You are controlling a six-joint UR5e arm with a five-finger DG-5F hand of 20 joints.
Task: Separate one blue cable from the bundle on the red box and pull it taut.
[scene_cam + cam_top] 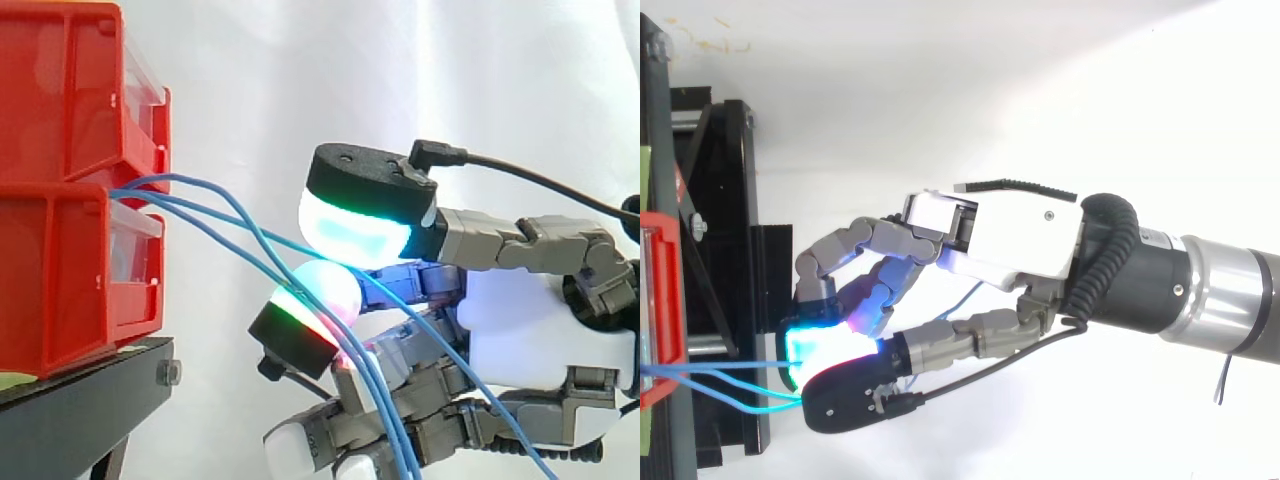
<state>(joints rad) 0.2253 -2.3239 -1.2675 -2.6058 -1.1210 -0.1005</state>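
While the hand [545,320] pinches one thin blue cable [285,241] between its glowing pads [350,230], at 3 o'clock from the stacked red plastic bins [60,280], the other blue cables [398,450] sag toward 5 o'clock. Separation is not yet done; next you draw toward 3 o'clock, pinch firm.

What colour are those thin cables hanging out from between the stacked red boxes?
Blue. The cables show best in the side view.

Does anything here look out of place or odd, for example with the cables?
Nothing is damaged or spilled. The bundle is not yet separated: one blue cable runs from the red bins into the hand's pinch, but the other blue cables hang slack against it lower down.
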